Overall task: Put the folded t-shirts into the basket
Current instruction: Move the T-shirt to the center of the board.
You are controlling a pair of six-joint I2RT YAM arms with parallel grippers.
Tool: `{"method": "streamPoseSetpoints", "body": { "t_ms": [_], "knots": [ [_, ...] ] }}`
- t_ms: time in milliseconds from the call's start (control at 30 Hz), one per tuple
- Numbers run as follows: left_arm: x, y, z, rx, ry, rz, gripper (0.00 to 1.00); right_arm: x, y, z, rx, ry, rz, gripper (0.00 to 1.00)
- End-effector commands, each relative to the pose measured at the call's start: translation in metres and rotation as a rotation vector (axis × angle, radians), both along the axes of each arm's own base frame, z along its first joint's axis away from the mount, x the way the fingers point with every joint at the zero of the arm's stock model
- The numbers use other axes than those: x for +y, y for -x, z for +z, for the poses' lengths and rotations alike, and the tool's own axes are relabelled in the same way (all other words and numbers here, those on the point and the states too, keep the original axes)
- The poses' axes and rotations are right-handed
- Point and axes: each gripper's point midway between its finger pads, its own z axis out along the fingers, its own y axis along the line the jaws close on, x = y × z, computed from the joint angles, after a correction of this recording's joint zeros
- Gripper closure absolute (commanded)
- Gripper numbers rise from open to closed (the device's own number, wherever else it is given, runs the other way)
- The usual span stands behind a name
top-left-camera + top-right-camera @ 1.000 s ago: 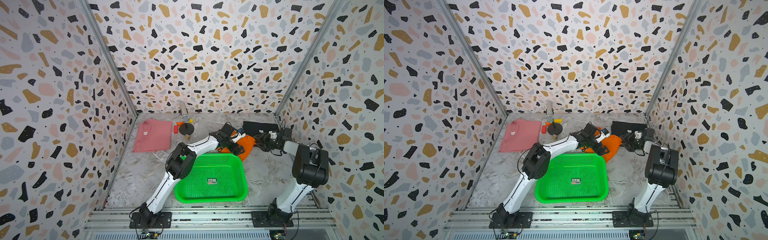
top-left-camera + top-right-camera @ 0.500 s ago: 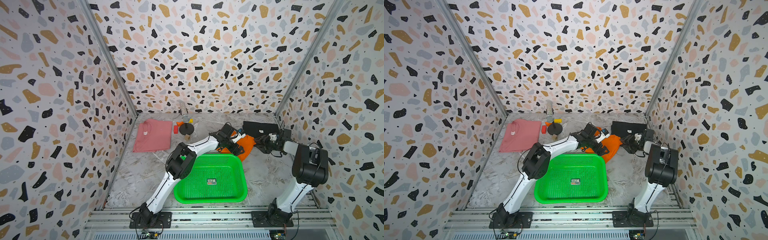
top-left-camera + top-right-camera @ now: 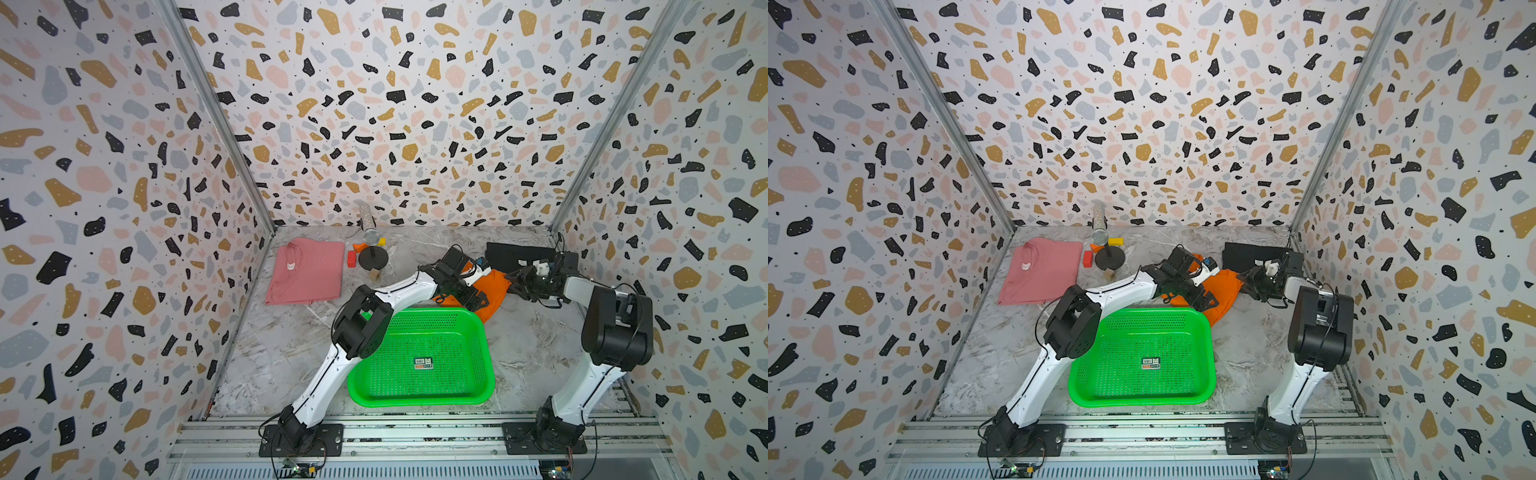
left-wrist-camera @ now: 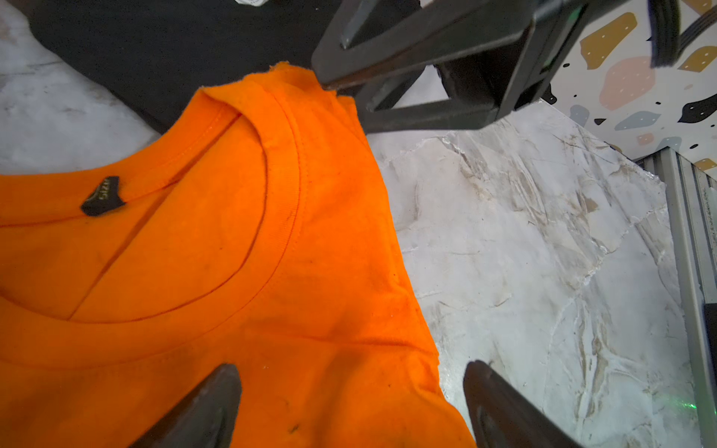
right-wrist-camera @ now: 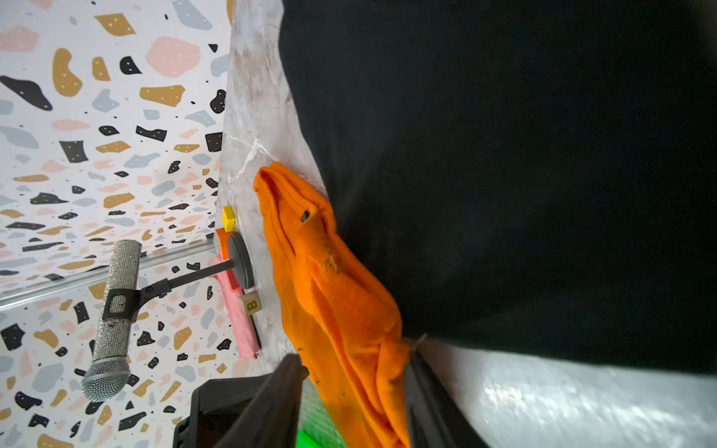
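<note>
The orange t-shirt (image 3: 494, 286) lies crumpled between the empty green basket (image 3: 488, 357) and the black t-shirt (image 3: 515, 255), its near part against the basket's far rim. My left gripper (image 4: 351, 388) hangs open over it, one finger above the cloth and the other above bare table. My right gripper (image 5: 355, 360) has closed on the orange t-shirt's (image 5: 341, 310) bunched far edge, with cloth filling the gap between its fingers. In both top views the pink t-shirt (image 3: 1042, 270) lies flat at the back left.
A glittery microphone on a round black stand (image 3: 371, 239) stands at the back middle, with a red block (image 3: 352, 258), a yellow block and a wooden letter block beside it. Patterned walls close in on three sides. The black t-shirt lies near the right wall.
My right gripper's jaws have narrowed around the orange t-shirt's edge. The left arm has held still with its jaws wide.
</note>
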Motion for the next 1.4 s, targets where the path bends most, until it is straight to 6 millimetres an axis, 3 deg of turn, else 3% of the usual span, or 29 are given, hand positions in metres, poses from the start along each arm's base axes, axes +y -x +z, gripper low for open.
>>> {"method": "streamPoseSetpoints", "body": {
  "t_ms": [0,333,600,1167,1367],
  "knots": [
    [0.002,0.003,-0.005,-0.006,-0.021,-0.014,0.09,0.0,-0.007,0.012,-0.023,0.014,0.024,0.59],
    [0.002,0.003,-0.006,-0.004,-0.019,-0.015,0.09,-0.011,-0.011,0.003,0.032,0.116,0.053,0.61],
    [0.001,0.004,-0.007,-0.001,-0.019,-0.019,0.08,-0.011,-0.001,-0.005,0.046,0.136,0.069,0.53],
    [0.001,0.003,-0.008,0.0,-0.02,-0.017,0.08,0.013,-0.023,-0.006,-0.049,0.069,0.186,0.49],
    [0.001,0.0,-0.002,-0.001,-0.011,-0.013,0.07,0.017,-0.029,0.011,-0.123,0.042,0.201,0.71]
  ]
}}
